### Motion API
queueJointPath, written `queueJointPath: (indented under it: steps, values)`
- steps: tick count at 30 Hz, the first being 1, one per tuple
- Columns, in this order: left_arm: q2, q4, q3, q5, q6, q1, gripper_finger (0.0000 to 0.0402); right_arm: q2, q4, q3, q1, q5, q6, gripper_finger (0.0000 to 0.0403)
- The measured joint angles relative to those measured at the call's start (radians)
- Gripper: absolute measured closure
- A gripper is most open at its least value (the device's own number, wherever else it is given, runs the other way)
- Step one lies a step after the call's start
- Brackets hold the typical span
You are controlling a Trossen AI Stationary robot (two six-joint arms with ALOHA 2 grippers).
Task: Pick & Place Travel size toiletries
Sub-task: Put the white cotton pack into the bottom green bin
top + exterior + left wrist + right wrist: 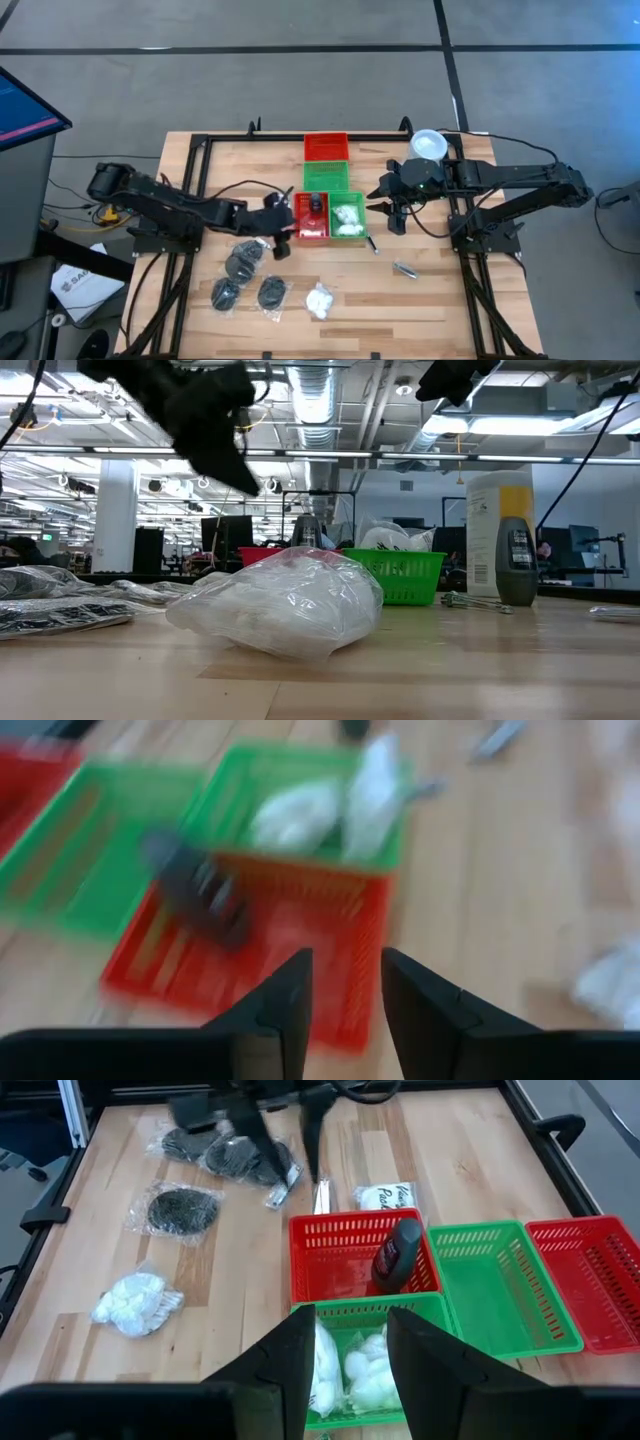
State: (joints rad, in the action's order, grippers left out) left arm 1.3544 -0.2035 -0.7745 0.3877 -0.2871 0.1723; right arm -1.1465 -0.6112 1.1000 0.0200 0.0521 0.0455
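Observation:
Several clear packets with dark discs (245, 258) and one packet of white puffs (320, 300) lie flat on the table's near left part. More white puffs (350, 1365) lie in the near green tray (348, 216). A dark bottle (397, 1255) stands upright in the near red tray (310, 222). A thin pale stick (372, 243) and a small metal piece (404, 269) lie right of the trays. My left gripper (345, 1000) is open and empty, just left of the near red tray. My right gripper (345, 1350) is open and empty above the near green tray's right side.
Another green tray (327, 178) and red tray (326, 147) stand in a row toward the far edge. A canister with a white lid (428, 145) stands at the far right. A black frame (200, 150) borders the table. A flat white packet (385, 1197) lies beside the near red tray.

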Motion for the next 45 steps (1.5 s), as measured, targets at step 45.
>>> queueJointPath:
  steps: [45]
  values:
    - [0.260, -0.172, 0.019, 0.118, 0.156, -0.135, 0.0272, 0.000, 0.019, -0.039, -0.002, 0.000, -0.001, 0.0284]
